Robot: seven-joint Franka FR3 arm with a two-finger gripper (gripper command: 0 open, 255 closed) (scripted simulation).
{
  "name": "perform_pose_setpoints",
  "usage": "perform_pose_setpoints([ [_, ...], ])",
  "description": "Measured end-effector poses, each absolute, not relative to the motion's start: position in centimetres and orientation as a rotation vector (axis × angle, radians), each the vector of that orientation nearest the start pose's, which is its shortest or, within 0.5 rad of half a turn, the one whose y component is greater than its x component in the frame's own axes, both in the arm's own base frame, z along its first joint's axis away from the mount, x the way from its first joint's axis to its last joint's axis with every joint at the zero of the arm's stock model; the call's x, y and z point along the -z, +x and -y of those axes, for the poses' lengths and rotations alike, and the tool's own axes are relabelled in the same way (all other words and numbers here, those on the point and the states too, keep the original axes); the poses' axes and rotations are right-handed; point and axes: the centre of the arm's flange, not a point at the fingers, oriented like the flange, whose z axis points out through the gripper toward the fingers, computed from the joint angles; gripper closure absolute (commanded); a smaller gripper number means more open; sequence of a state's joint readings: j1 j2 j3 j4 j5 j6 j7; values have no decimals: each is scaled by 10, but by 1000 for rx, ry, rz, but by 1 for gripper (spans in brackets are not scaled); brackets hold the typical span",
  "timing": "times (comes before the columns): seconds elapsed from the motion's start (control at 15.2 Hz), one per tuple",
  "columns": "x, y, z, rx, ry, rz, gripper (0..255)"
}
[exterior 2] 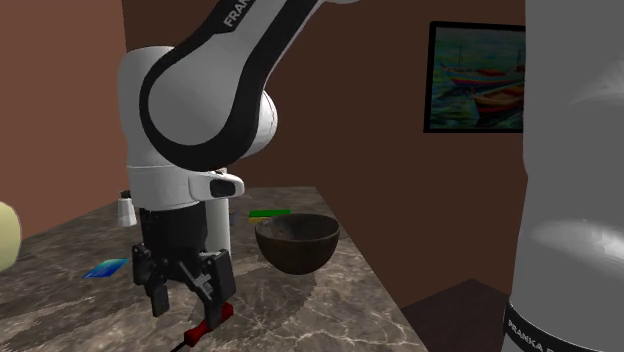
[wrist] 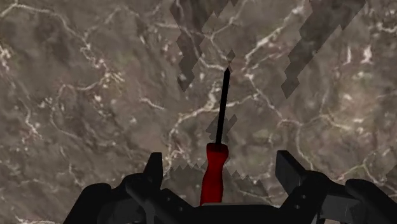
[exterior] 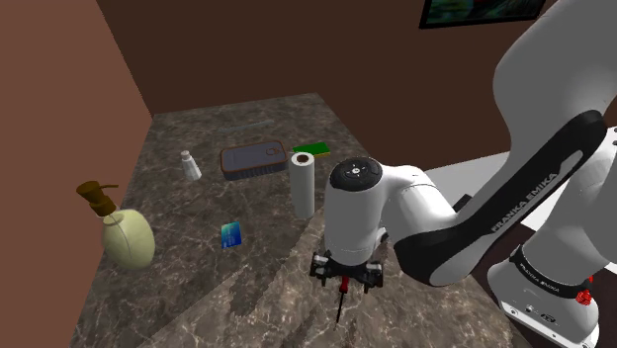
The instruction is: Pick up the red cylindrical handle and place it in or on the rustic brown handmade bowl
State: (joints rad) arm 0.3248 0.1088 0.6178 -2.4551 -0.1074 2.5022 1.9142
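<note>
Both fingers (wrist: pixel 156 172) of the gripper (wrist: pixel 221 162) stand apart, holding nothing, astride the probably light, stiff screwdriver (wrist: pixel 220 130); grip its red handle (wrist: pixel 213 175).

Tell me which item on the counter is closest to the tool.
The red-handled screwdriver: it lies right beneath the open tool, while the bowl stands farther off.
</note>
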Motion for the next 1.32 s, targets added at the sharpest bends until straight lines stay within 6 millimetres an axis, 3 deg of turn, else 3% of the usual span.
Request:
perform_pose_setpoints([
  [0.33,-237,277,-389,-6,-2865,-1378,0],
  [0.73,-235,277,-389,-5,-2865,-1378,0],
  [0.79,-235,277,-389,-5,-2865,-1378,255],
  [1.32,-236,277,-389,-5,-2864,-1377,255],
])
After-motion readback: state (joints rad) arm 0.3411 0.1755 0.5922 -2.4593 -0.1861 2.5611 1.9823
